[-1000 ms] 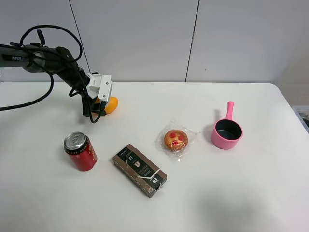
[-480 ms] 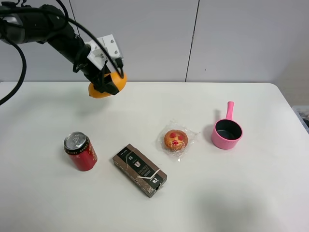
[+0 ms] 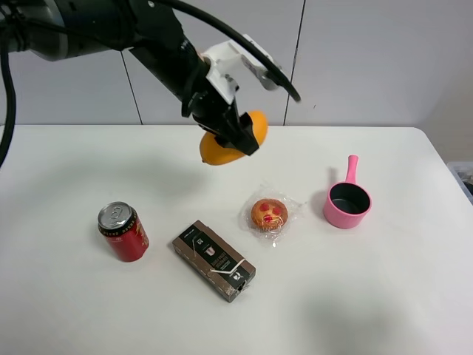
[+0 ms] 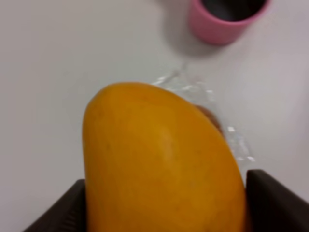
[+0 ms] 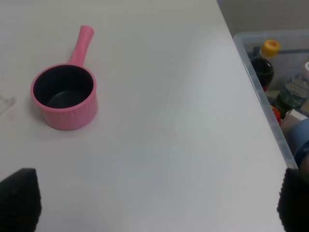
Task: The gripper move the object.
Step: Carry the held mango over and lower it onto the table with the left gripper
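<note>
Since 0.5 s ago: left gripper (image 3: 236, 137) swung right, carrying mango (image 3: 216, 152) to mid-air over the middle of table (image 3: 384, 296). Its fingers clamp the mango's flanks. Idle right gripper (image 5: 155, 205) spread wide, empty, near pink pot (image 5: 64, 99). Wrapped muffin (image 3: 270, 214) lies close below. Judgement: hold squeeze steady, descend slowly onto bare table, clear of muffin.

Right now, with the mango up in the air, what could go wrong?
The mango is smooth and hangs above the table in the left gripper; it could slip and drop. The wrapped muffin lies just beyond it in the left wrist view, so lowering here may squash it. A swing further right could knock the pink pot.
</note>
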Motion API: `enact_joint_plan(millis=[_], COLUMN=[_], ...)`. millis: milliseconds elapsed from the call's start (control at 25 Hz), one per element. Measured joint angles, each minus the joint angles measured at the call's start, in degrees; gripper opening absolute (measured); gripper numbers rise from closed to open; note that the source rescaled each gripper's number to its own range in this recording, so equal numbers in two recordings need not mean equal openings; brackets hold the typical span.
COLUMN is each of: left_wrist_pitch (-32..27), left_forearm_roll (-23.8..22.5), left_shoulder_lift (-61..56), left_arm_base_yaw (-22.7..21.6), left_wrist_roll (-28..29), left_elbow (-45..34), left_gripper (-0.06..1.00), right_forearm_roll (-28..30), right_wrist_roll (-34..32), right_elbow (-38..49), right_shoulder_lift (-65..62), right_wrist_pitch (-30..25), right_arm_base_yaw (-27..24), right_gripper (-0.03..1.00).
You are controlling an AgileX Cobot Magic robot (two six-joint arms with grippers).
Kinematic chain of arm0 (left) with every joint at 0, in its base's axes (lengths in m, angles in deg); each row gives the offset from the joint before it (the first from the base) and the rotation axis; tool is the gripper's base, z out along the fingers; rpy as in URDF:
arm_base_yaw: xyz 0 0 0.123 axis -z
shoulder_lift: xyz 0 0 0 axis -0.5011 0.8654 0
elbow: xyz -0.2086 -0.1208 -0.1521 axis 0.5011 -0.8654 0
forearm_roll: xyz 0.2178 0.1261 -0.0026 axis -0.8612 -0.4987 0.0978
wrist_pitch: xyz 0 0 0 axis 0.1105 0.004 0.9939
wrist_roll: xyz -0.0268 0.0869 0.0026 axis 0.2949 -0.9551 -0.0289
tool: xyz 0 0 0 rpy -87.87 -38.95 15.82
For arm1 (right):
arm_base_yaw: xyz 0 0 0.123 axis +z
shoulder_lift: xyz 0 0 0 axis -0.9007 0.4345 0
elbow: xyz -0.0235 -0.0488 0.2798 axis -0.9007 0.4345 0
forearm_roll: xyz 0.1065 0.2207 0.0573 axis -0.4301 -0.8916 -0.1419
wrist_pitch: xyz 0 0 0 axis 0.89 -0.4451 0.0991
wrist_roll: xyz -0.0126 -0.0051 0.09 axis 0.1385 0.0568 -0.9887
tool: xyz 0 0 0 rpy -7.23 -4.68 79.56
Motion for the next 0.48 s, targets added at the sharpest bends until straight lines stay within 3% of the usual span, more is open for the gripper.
enact_joint_plan(millis=[200, 480], left_wrist_pitch=[-0.2, 1.82], left_forearm_roll=[-0.71, -0.83], left_shoulder_lift=[0.0, 2.77], left_arm_base_yaw=[7.89, 15.2], left_wrist_roll=[-6.74, -7.57], left_elbow=[0.0, 0.0], left_gripper=[0.01, 0.01], right_forearm_roll=[0.0, 0.0], right_wrist_roll=[0.0, 0.0], right_elbow=[0.0, 0.0], right_shoulder_lift=[0.0, 0.0], right_wrist_pitch=[0.0, 0.0], right_arm_base_yaw=[0.0, 0.0], right_gripper=[1.0, 1.0])
